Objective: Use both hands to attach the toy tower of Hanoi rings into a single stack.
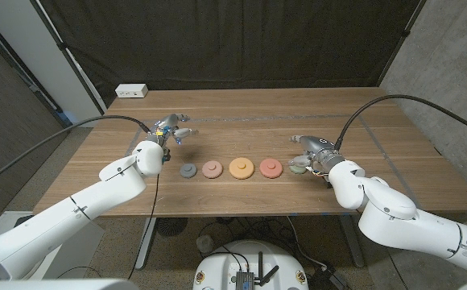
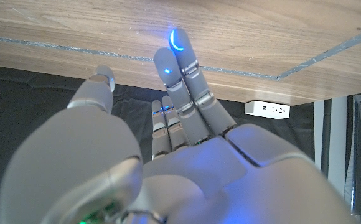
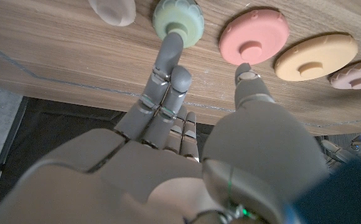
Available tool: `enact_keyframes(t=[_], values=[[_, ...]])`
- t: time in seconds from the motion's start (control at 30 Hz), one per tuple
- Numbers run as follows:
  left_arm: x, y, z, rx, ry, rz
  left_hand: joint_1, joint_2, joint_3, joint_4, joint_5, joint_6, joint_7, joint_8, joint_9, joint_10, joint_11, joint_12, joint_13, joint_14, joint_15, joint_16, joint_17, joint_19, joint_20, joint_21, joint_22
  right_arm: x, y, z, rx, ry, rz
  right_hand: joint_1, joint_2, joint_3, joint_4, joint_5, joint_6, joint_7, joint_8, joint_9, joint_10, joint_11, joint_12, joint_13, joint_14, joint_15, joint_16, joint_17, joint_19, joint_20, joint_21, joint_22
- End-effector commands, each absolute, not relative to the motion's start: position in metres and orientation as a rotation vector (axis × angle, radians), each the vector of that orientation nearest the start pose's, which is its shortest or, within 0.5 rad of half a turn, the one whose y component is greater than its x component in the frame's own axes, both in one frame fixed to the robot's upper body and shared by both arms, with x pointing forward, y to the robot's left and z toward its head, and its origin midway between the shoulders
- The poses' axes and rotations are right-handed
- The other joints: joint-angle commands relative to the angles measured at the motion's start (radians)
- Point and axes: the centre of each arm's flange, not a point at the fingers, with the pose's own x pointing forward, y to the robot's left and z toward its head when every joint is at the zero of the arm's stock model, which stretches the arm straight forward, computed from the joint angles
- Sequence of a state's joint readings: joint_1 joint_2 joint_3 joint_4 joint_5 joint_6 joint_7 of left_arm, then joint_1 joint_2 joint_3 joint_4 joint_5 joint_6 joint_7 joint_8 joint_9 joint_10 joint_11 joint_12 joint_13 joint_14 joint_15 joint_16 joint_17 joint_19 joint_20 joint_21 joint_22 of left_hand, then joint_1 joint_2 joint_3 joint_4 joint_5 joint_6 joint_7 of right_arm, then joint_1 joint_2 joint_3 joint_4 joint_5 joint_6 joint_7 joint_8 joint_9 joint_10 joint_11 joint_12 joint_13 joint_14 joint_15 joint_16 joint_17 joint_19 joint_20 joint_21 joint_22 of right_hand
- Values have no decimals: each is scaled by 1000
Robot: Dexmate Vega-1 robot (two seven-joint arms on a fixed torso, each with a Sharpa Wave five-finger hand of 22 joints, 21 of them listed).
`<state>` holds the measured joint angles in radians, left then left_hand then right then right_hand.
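My right hand (image 3: 187, 155), fingers apart, touches the green ring (image 3: 178, 20) fingertip-first; my left hand (image 1: 169, 129) hovers unclenched, holding nothing, at twelve o'clock of the grey ring (image 1: 188, 171).

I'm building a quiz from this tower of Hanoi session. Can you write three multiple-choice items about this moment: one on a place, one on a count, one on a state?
1. Which ring lies nearest the right hand?
A grey B green C orange

2. How many rings lie in the row between the two hands?
A two B four C six

3. The left hand is:
A holding a ring B holding nothing C pressing the white box

Answers:
1 B, the green ring sits at its fingertips.
2 B: grey ring, tan ring, orange ring, pink ring.
3 B, its fingers are spread and empty.
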<state>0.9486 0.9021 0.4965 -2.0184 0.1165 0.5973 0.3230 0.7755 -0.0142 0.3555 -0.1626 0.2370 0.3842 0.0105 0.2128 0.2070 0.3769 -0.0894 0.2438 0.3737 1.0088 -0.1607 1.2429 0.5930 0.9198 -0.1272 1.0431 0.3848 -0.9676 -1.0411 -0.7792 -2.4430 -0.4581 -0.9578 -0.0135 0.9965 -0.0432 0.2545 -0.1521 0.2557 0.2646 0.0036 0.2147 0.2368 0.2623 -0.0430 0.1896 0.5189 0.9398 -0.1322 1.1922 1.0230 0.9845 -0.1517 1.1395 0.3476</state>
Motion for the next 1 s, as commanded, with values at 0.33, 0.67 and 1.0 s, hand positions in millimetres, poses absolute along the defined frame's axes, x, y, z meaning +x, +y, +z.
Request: enact_keyframes(t=[0.33,0.67,1.0], values=[[565,288,3,1028,-426,244,7,8,-6,1,7,11,-1,-4,4,11,-1,-4,5,-2,-57,7,-3,-4,-65,15,-6,469,-151,-48,-1457,-315,0,0,4,-15,2,-2,-20,4,-4,-2,-16,8,7,-2,-19,-85,6,-19,-17,-61,19,-9],[568,289,4,1023,-430,239,7,10,-7,1,7,14,1,-4,4,12,2,-5,6,-2,-57,12,-3,-6,-64,21,-10,472,-139,-44,-1488,-302,14,-4,3,-26,3,-4,-35,19,-5,-3,-25,16,9,0,-32,-85,6,-37,-31,-62,31,-20],[572,290,4,1010,-431,237,7,12,-8,1,8,16,0,-4,4,15,-1,-6,8,-4,-57,14,-6,-9,-65,28,-12,477,-128,-40,-1519,-282,41,-6,7,-33,4,-4,-29,16,-1,-3,-22,22,13,-1,-47,-85,3,-56,-39,-61,41,-30]])
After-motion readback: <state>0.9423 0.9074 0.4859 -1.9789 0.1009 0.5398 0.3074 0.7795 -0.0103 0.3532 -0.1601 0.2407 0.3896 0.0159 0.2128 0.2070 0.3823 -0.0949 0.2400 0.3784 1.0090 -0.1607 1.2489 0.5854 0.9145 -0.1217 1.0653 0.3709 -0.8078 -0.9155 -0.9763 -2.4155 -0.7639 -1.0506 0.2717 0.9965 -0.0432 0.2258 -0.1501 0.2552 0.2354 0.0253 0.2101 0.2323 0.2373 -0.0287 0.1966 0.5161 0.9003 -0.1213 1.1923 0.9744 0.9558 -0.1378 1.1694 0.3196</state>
